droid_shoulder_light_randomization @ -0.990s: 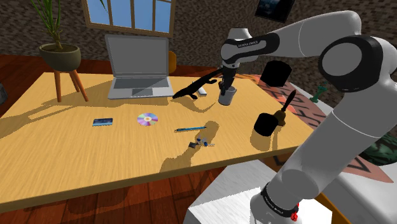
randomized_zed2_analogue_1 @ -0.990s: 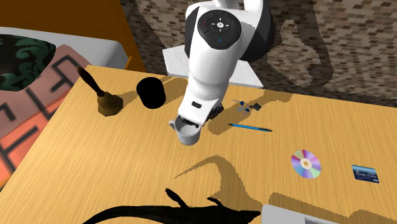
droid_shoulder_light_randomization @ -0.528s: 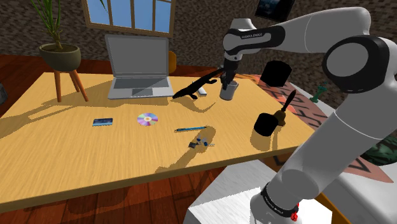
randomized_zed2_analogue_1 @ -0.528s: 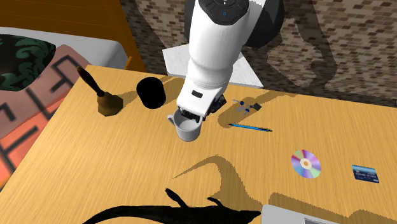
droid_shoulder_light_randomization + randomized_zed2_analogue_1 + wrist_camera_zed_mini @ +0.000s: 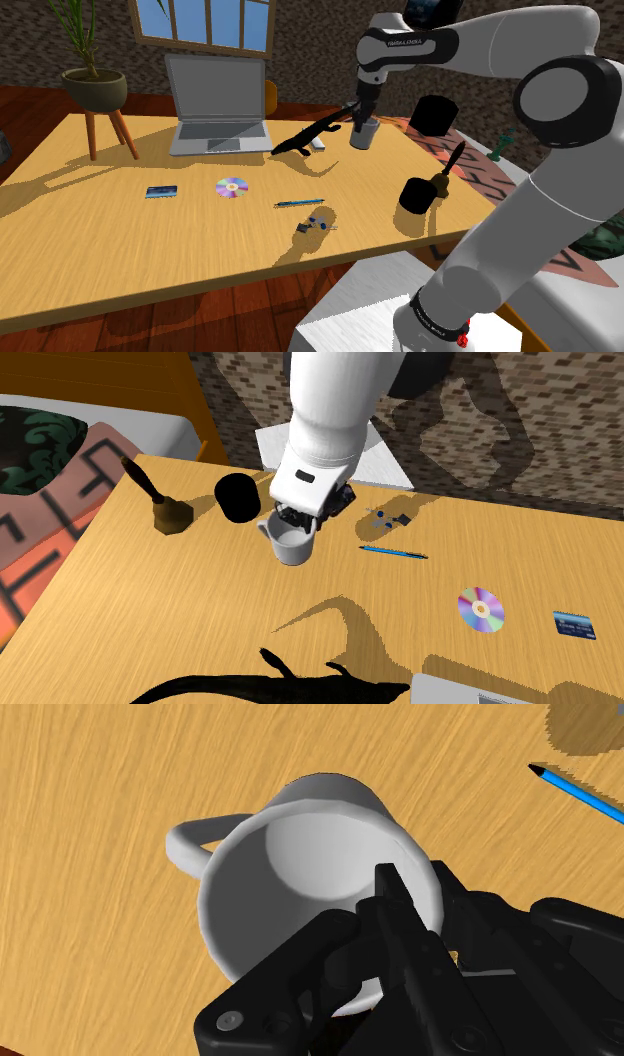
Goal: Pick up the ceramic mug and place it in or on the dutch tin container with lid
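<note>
Seeing wood surface with white arm reaching over it. Noting black tin standing on surface. Holding grey-white mug upright, lifted off surface, near tin but apart from it. Clamping mug rim with gripper fingers, one inside, one outside. Spotting blue pen flat on surface past mug.

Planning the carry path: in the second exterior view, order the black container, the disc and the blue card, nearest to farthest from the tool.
1. black container, on that view's left, beside the tool gripping the mug.
2. disc, toward the right.
3. blue card, far right.
</note>
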Controlling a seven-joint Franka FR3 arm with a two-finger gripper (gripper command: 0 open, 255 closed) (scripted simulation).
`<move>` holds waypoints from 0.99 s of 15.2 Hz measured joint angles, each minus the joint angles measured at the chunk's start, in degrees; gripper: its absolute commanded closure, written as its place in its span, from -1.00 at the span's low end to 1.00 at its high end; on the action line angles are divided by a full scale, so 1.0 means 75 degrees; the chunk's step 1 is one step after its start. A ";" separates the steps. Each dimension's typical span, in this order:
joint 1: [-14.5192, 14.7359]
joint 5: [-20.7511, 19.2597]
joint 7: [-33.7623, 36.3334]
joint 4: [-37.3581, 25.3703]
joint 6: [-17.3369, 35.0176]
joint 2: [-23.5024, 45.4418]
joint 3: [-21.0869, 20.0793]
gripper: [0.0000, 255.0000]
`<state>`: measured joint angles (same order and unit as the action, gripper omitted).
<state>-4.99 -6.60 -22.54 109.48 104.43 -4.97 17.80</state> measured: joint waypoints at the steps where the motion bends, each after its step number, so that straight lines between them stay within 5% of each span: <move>1: -0.0038 -0.0056 -0.0052 0.0139 -0.0011 -0.0166 0.0033 1.00; 15: -0.1013 -0.1212 -0.1372 0.2121 -0.0451 -0.2909 0.0833 1.00</move>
<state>-12.59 -15.69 -32.83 125.39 101.04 -26.79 24.05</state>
